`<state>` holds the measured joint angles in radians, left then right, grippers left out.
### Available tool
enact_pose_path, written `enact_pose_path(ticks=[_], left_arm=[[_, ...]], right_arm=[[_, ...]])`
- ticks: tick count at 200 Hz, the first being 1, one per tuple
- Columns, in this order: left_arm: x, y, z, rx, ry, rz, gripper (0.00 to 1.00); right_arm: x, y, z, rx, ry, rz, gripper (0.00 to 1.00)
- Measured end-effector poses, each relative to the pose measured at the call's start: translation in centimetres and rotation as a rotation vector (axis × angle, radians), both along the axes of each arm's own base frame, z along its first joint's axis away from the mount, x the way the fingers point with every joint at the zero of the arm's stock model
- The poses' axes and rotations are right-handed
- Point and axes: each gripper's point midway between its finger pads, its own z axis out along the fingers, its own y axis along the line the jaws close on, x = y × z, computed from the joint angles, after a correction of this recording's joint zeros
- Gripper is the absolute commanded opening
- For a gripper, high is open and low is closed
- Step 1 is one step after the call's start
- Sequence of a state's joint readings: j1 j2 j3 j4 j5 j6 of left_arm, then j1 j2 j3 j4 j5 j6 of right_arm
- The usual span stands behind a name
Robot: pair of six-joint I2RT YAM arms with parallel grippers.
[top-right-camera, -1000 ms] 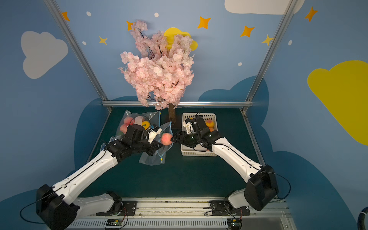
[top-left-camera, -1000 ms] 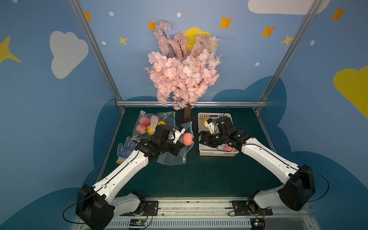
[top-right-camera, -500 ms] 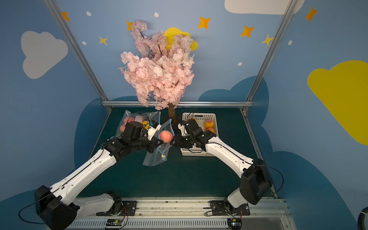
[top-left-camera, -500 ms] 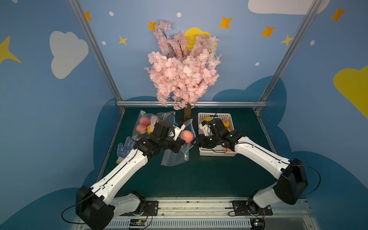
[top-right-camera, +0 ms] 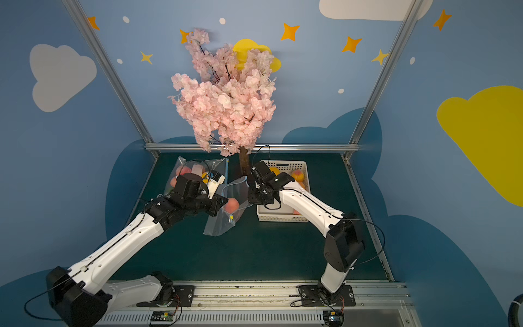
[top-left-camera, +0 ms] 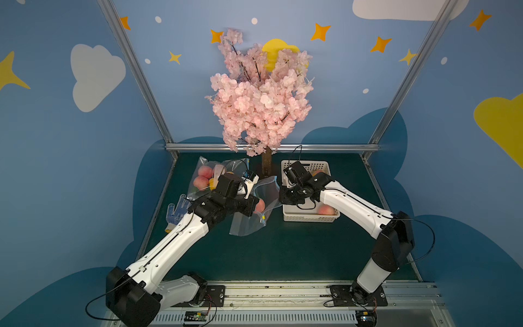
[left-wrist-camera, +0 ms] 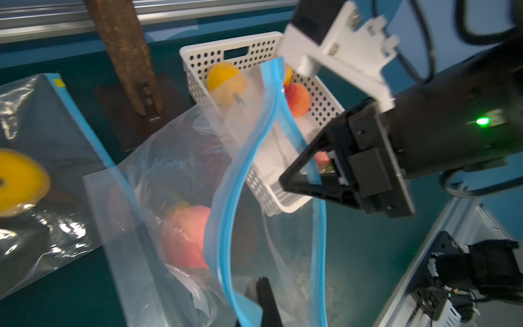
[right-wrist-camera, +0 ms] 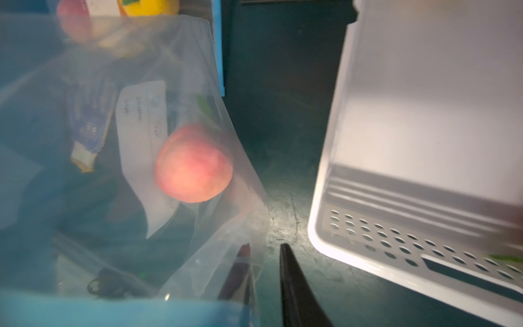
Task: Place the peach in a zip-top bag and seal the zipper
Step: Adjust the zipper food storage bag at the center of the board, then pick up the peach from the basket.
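Note:
The clear zip-top bag (top-left-camera: 249, 223) (top-right-camera: 219, 225) with a blue zipper strip (left-wrist-camera: 226, 215) hangs open between my two grippers above the green table. The pink peach (top-left-camera: 259, 205) (top-right-camera: 232, 204) (left-wrist-camera: 186, 237) (right-wrist-camera: 194, 162) lies inside it. My left gripper (top-left-camera: 255, 204) (left-wrist-camera: 263, 283) is shut on one side of the rim. My right gripper (top-left-camera: 280, 195) (right-wrist-camera: 264, 252) stands slightly open astride the opposite side, one finger inside the film and one outside. The mouth gapes between the two strips.
A white perforated basket (top-left-camera: 311, 218) (right-wrist-camera: 368, 240) with more fruit stands just right of the bag. The blossom tree's trunk (top-left-camera: 266, 167) rises behind. A second bag of fruit (top-left-camera: 206, 175) and a blue-dotted glove (top-left-camera: 177, 211) lie at the left.
My right gripper has moved left to the bag's rim and is still partly open around it. The bag with the peach has sunk a little lower.

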<state>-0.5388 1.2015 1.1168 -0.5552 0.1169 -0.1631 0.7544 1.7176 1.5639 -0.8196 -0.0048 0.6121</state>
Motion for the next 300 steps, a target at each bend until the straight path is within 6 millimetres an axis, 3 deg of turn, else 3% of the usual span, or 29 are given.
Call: enact_pose_path(ticks=[36,79,94,103,120,128,154,173,184,210,230,243,273,300], left_arm=[[1.7,0.8,2.7,0.107,0.007,0.118,0.03],[1.6,1.1,5.1,0.148,0.005,0.174,0.03],[1.4,1.3,5.4,0.141,0.021,0.188,0.03],[1.3,1.2,5.3,0.134,0.033,0.192,0.03],[1.5,0.5,4.1,0.123,0.075,0.187,0.03],[1.7,0.0,3.1,0.117,0.097,0.184,0.03],[2.2,-1.4,-2.0,0.129,0.214,0.184,0.03],[2.5,-2.1,-4.9,0.142,0.283,0.188,0.03],[2.7,-2.4,-5.6,0.138,0.3,0.19,0.03],[3.1,-3.1,-5.6,0.108,0.301,0.188,0.03],[3.3,-3.3,-5.4,0.09,0.295,0.189,0.03],[3.5,-3.4,-5.3,0.081,0.293,0.191,0.03],[3.5,-3.7,-5.1,0.057,0.302,0.187,0.03],[3.3,-4.0,-5.5,0.04,0.315,0.179,0.03]], right_arm=[[0.3,-0.8,2.5,-0.078,-0.075,0.0,0.11],[-0.6,0.2,2.6,-0.052,-0.057,0.046,0.1],[-0.8,0.5,2.6,-0.035,-0.044,0.069,0.19],[-1.0,0.8,2.6,-0.023,-0.037,0.093,0.31],[-1.4,1.6,2.5,0.019,-0.034,0.146,0.54],[-1.8,1.9,2.3,0.043,-0.034,0.185,0.6],[-2.9,1.2,2.8,0.107,-0.067,0.209,0.69],[-2.8,-1.0,4.3,0.143,-0.162,0.171,0.76],[-2.5,-2.8,5.3,0.158,-0.224,0.131,0.79],[0.2,-7.9,7.2,0.168,-0.33,-0.037,0.84],[3.8,-10.3,6.7,0.139,-0.355,-0.148,0.87],[6.3,-10.7,4.7,0.106,-0.322,-0.192,0.88],[11.6,-10.1,-1.9,0.031,-0.214,-0.229,0.91],[15.6,-9.5,-5.5,0.004,-0.176,-0.247,0.91]])
